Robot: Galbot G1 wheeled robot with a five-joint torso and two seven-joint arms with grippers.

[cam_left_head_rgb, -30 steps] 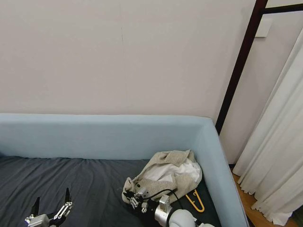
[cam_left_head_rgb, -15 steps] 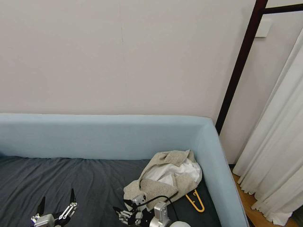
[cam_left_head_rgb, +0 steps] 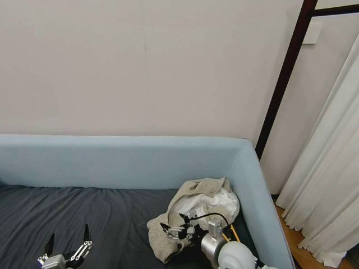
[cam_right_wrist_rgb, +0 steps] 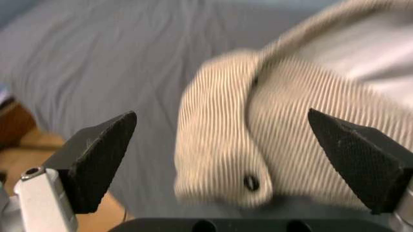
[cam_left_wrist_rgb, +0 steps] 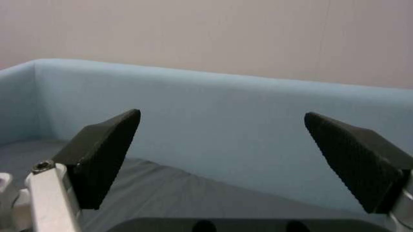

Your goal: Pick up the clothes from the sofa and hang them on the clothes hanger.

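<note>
grasp step in hand: right gripper [cam_left_head_rgb: 175,234] hovering at front edge of beige clothes [cam_left_head_rgb: 205,199], lying crumpled in sofa's [cam_left_head_rgb: 123,159] right corner; fingers [cam_right_wrist_rgb: 96,154] gaping wide, holding nothing. left gripper [cam_left_head_rgb: 67,249] idling over sofa seat, likewise wide, empty. next move likely calling for lowering onto fabric fold, then pinching.

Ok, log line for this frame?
right hand: open, at clothes edge | left hand: open, idle over sofa seat | clothes: on sofa, not gripped

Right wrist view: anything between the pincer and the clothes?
Nothing visible does. The right pincer is open just above the beige clothes on the sofa, with bare air between. The left pincer is open, off to the side.
</note>
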